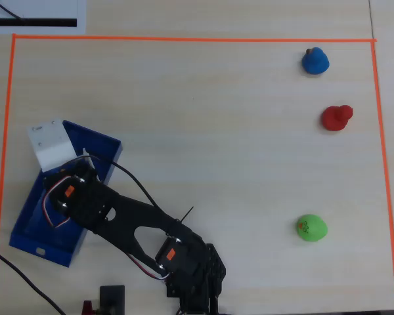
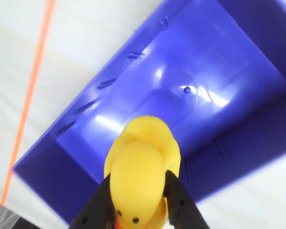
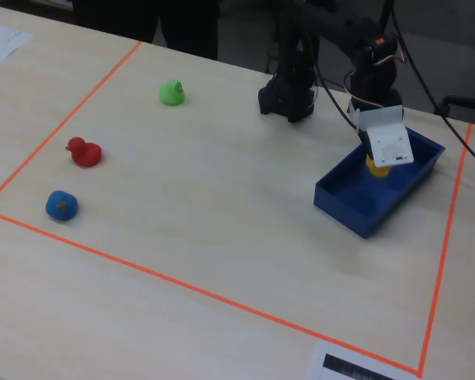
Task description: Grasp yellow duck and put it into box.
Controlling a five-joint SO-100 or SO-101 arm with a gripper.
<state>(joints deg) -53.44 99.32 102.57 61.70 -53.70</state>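
arm (image 1: 128, 223): black | servo labels: orange | wrist plate: white | cables: black

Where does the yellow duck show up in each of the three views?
Overhead view: not visible, hidden under the arm above the box.
Wrist view: yellow duck at bottom centre, held in the claw, above the box floor.
Fixed view: a yellow patch under the white wrist plate, over the box.
Shared landmark: the blue box.

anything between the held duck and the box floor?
Nothing. The wrist view shows the yellow duck clamped in the gripper above the box, whose floor beneath it is bare.
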